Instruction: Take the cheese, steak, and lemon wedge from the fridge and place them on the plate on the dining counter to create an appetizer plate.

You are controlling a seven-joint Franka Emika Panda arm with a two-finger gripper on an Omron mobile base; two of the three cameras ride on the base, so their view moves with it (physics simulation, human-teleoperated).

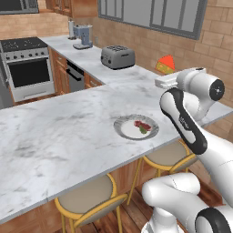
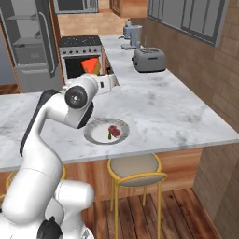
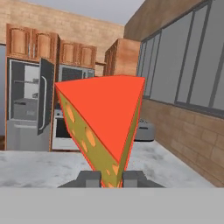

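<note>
The claw (image 3: 111, 178) pinches the cheese (image 3: 103, 118) above the counter; the plate (image 1: 125, 129) holds steak (image 1: 142, 124) and lemon wedge (image 1: 143, 130).

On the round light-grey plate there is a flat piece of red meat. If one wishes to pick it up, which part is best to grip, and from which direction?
Probably from straight above, closing across the narrower width of the flat red steak. It lies low in the shallow light-grey plate, so a sideways approach would meet the rim. The small green lemon wedge lies right beside it; keep the fingers off that side.
</note>
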